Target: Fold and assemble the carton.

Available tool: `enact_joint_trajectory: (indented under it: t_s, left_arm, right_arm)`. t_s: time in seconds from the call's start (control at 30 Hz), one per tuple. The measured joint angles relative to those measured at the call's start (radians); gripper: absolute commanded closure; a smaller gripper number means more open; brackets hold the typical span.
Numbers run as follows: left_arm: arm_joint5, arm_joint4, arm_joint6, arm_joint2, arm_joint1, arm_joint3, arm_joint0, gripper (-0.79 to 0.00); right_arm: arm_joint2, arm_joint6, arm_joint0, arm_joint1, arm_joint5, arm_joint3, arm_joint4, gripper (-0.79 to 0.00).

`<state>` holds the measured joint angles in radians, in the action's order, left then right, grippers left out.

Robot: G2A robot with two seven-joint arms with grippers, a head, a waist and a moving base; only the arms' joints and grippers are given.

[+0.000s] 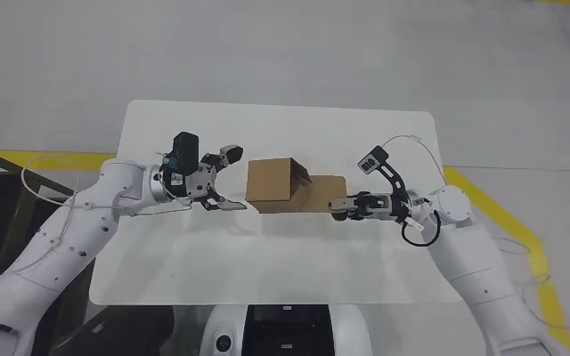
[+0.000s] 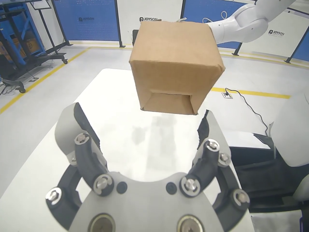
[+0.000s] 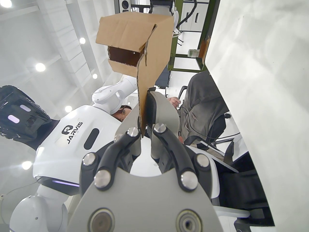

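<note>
A brown cardboard carton (image 1: 272, 182) is held up over the middle of the white table (image 1: 267, 258). Its closed end faces my left gripper (image 1: 230, 179), which stands open a short way off, fingers (image 2: 82, 126) spread wide and holding nothing. In the left wrist view the carton (image 2: 175, 66) shows a tucked flap low on that end. My right gripper (image 1: 337, 206) is shut on a long flap (image 1: 322, 193) at the carton's other side. In the right wrist view the flap (image 3: 144, 85) runs edge-on between the pads (image 3: 152, 107), and the carton's open end (image 3: 125, 57) shows beyond.
The table's bare white top (image 2: 149, 131) lies under the carton. A yellow floor line (image 1: 499, 205) runs past the table's sides. A power cable and floor socket (image 2: 227, 95) lie beyond the right edge.
</note>
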<state>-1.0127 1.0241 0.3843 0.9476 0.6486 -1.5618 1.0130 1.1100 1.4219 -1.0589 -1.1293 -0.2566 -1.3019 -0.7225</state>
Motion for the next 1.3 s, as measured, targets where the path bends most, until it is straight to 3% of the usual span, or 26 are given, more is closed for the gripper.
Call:
enact_joint_trajectory:
  t_s: [0.27,0.67,1.3]
  left_arm:
    - [0.000,0.117,0.142,-0.106,0.040,0.040,-0.058,-0.785]
    - [0.000,0.162,0.225,-0.227,0.075,0.116,-0.146,-0.785]
    - [0.000,0.164,0.303,-0.311,0.076,0.147,-0.192,-0.785]
  right_arm:
    - [-0.018,0.019,0.023,-0.008,-0.020,0.034,-0.024,0.000]
    - [-0.040,0.026,0.030,-0.017,-0.040,0.042,-0.031,0.000]
    - [-0.054,0.007,0.033,-0.027,-0.070,0.066,-0.030,0.000]
